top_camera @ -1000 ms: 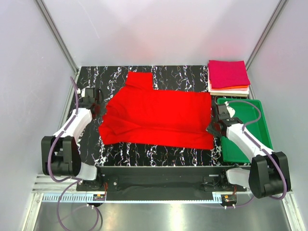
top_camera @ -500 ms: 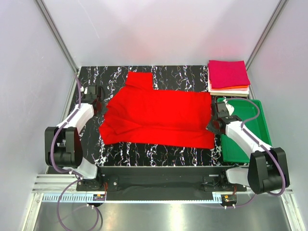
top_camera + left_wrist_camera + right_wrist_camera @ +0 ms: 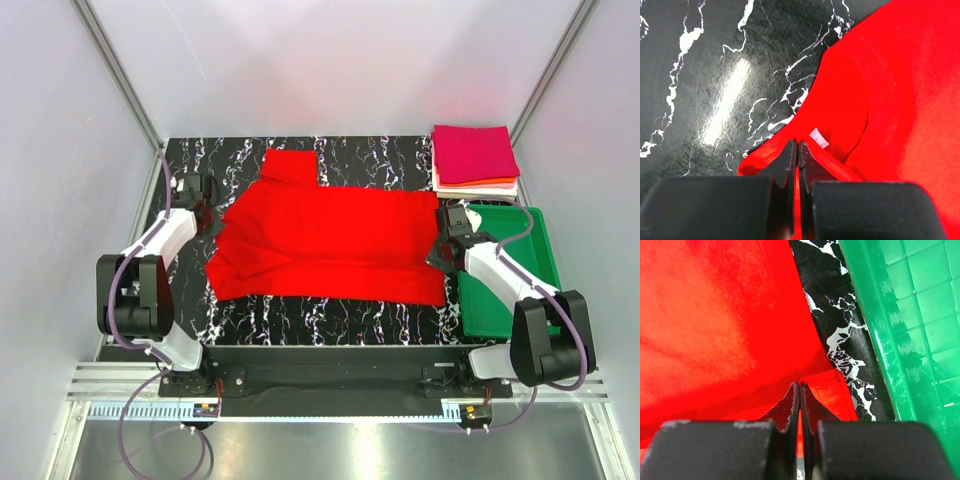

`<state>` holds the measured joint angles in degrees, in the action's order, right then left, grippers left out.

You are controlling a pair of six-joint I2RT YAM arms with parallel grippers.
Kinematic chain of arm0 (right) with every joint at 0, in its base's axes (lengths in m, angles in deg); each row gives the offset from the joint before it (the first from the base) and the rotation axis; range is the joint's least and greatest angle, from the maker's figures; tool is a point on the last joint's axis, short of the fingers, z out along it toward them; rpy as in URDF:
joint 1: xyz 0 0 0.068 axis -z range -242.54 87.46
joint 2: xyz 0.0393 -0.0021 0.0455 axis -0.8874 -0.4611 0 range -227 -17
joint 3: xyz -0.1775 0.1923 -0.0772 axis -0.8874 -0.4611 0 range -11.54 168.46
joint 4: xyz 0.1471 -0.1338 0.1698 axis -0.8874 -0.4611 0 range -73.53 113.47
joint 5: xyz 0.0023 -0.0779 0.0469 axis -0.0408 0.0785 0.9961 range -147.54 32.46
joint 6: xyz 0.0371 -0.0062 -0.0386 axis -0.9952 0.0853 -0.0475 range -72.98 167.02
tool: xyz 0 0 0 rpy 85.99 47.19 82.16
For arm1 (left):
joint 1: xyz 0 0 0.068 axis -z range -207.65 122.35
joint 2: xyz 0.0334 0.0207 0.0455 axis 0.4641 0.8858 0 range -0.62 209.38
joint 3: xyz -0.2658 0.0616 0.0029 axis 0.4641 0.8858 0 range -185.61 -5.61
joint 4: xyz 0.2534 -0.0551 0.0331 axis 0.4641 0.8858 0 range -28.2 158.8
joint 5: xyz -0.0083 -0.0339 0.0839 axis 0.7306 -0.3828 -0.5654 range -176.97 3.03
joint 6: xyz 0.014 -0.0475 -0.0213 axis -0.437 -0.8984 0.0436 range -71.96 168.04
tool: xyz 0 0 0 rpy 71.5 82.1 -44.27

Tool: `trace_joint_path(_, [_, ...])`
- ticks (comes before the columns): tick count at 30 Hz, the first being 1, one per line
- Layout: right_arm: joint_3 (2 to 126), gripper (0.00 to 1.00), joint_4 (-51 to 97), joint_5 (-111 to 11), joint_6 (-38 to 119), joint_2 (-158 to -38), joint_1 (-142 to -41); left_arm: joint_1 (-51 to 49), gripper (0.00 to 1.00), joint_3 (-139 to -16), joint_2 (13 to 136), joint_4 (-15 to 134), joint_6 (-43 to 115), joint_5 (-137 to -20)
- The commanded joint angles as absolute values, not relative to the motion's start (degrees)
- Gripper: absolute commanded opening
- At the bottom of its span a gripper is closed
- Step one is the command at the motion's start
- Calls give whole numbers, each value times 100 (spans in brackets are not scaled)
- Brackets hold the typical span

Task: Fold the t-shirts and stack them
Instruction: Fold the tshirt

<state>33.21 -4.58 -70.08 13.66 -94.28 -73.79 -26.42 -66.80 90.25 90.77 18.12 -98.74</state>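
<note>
The left tool (image 3: 796,149) and right tool (image 3: 799,390) each pinch a red t-shirt (image 3: 330,240) edge, the nipped cloth mostly hidden.

Holding both arms low and outstretched, clamping left gripper (image 3: 796,145) and right gripper (image 3: 799,386) tight on red t-shirt (image 3: 330,240).

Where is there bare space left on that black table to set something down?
Bare table shows along the near edge, in the far-left corner, and at the far edge between the red t-shirt and the folded shirt stack. The green tray looks mostly free. Crowded: the middle, where left claw and right claw pinch the shirt's sides.
</note>
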Motion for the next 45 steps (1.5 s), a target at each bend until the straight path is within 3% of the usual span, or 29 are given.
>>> trace_joint_path(1, [3565,7,-316,-7196,1477,-9523,-7388,-2660,0,-6959,9105,9071,1903,-10138])
trace_joint_path(3, [3618,14,-307,-7178,1503,-9593,-7388,-2651,0,-6977,9131,9080,1877,-10121])
trace_joint_path(4, [3636,23,-316,-7169,1521,-9602,-7388,-2651,0,-6994,9131,9080,1885,-10103])
trace_joint_path(6, [3671,28,-334,-7134,1547,-9549,-7388,-2660,0,-7029,9166,9080,1886,-10034])
trace_joint_path(24, [3680,30,-518,-6475,1371,-8749,-7397,-2291,0,-8312,10124,8659,2886,-8584])
trace_joint_path(45, [3680,29,-632,-6290,1266,-8494,-7388,-1966,0,-8549,10731,7445,3766,-6729])
